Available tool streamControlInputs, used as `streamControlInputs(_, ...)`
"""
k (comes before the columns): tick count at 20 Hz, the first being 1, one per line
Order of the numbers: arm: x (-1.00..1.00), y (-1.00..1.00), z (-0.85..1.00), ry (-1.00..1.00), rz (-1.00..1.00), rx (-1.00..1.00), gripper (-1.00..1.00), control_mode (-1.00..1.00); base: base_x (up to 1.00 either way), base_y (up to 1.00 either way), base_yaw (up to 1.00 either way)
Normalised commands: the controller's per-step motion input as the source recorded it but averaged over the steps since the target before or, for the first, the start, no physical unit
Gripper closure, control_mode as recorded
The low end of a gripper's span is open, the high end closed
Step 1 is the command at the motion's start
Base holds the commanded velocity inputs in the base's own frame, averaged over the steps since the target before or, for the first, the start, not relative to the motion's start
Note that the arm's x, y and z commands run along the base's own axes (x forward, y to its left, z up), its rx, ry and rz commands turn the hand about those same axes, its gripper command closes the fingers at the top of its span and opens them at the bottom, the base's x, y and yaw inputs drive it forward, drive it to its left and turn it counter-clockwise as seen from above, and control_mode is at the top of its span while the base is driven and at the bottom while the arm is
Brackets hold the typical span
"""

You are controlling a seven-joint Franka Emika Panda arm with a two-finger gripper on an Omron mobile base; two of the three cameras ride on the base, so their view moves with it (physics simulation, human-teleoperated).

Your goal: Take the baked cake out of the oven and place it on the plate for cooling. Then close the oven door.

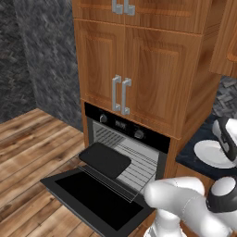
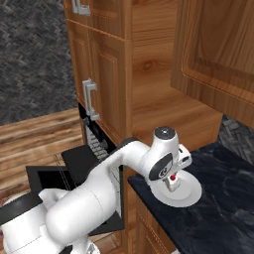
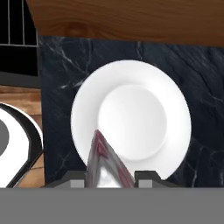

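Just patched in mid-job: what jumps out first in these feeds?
The gripper hangs over the white plate on the dark marble counter, shut on the cake slice. To the left, the oven door lies fully open, with a black tray on the pulled-out rack.

Dark marble counter (image 2: 218, 198) beside oven cabinet; white plate (image 2: 191, 193) sits directly on it.
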Motion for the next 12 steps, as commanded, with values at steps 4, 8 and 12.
streamControlInputs(4,0.17,-0.19,-0.30,0.02,0.00,0.05,1.00,-1.00,0.00,0.00,0.00)
streamControlInputs(8,0.18,-0.10,-0.24,0.00,0.00,0.05,1.00,-1.00,0.00,0.00,0.00)
streamControlInputs(12,0.28,-0.03,-0.27,0.00,0.00,0.04,1.00,-1.00,0.00,0.00,0.00)
